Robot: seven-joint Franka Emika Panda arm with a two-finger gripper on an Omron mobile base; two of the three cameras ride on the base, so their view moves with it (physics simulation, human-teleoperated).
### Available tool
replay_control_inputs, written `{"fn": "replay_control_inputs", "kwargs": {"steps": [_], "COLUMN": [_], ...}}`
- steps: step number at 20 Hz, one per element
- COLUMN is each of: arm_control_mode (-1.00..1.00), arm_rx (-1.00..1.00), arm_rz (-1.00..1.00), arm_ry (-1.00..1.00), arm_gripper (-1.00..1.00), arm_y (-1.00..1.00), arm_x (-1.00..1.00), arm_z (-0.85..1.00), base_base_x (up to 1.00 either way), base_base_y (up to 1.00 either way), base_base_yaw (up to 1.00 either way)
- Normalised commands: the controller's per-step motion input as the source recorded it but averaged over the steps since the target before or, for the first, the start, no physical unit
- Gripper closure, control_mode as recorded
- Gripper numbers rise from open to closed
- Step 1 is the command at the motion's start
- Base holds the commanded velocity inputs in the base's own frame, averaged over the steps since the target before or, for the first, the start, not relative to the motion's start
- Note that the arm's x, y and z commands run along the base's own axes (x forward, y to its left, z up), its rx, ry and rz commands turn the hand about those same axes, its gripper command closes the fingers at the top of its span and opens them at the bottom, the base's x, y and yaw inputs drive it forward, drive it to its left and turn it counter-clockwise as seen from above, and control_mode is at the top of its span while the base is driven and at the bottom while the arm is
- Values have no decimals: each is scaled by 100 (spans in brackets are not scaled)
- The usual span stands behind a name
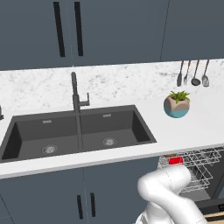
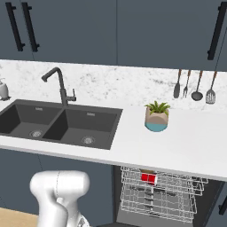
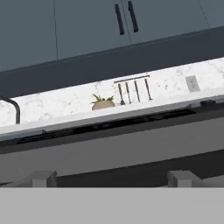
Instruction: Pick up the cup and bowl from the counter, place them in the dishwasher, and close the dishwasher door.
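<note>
Low in the hand view, the gripper has its fingers wide apart, holding nothing. At the bottom right of the right base view, the red cup sits in the dishwasher rack. I can't clearly see the bowl. The door looks not yet closed.

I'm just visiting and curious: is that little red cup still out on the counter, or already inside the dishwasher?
Inside. The cup sits in the silver wire rack pulled out below the counter.
</note>
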Motion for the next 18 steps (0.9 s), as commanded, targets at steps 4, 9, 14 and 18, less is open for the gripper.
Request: {"fn": "replay_control_inputs", "kwargs": {"steps": [4,9,14,18], "arm_control_mode": [-100,-100,-100,-100], "arm_rx": [0,3,6,2], "arm_rz": [0,0,-4,-2], "arm_ry": [0,0,-10,-32], "arm_gripper": [-100,-100,-100,-100], "arm_y": [-26,-2,12,-3], "arm_x": [21,10,52,81], "arm_z": [-100,-100,-75,-3], "base_base_x": [0,0,0,0], "base_base_y": [0,0,0,0], "base_base_yaw": [0,0,0,0]}}
